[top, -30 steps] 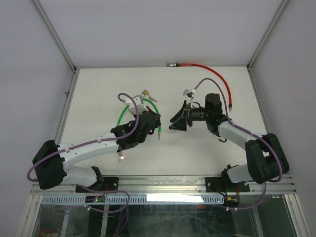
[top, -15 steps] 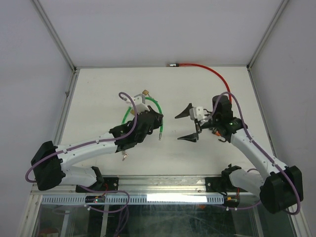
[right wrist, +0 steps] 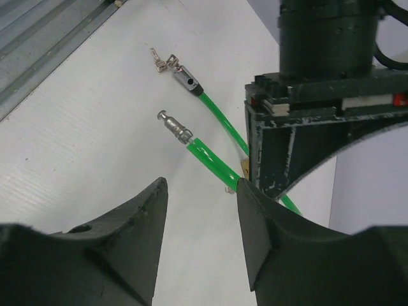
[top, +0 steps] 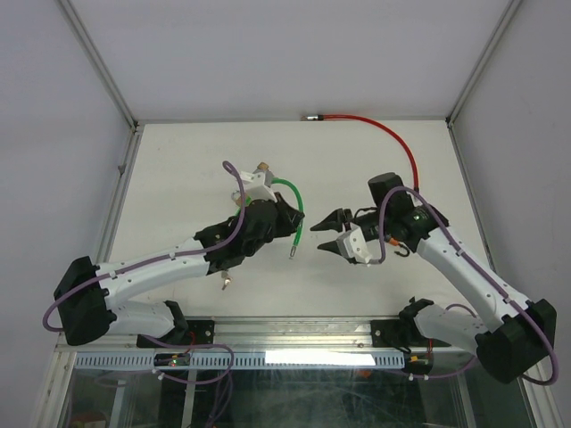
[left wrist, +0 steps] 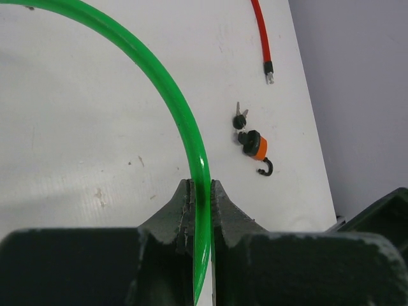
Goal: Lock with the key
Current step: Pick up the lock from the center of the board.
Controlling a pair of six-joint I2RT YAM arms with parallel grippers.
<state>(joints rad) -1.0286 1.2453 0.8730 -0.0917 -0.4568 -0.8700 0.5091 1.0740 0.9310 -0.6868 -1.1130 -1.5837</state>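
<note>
One green cable (left wrist: 185, 121), one red cable (top: 393, 138), one padlock (left wrist: 255, 145) with keys (left wrist: 240, 119) at the counter's (top: 178, 178) 3 o'clock. Left tool (left wrist: 201, 185) clamps the green cable; right tool (right wrist: 202, 185), jaws apart and empty, points toward 9 o'clock.

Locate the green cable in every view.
Top external: green cable arcs mid-table from the left gripper.
Left wrist: cable curves from top left down into the gripper, bottom centre.
Right wrist: two strands with metal ends, centre.
Shared landmark: the left gripper clamping it.
</note>
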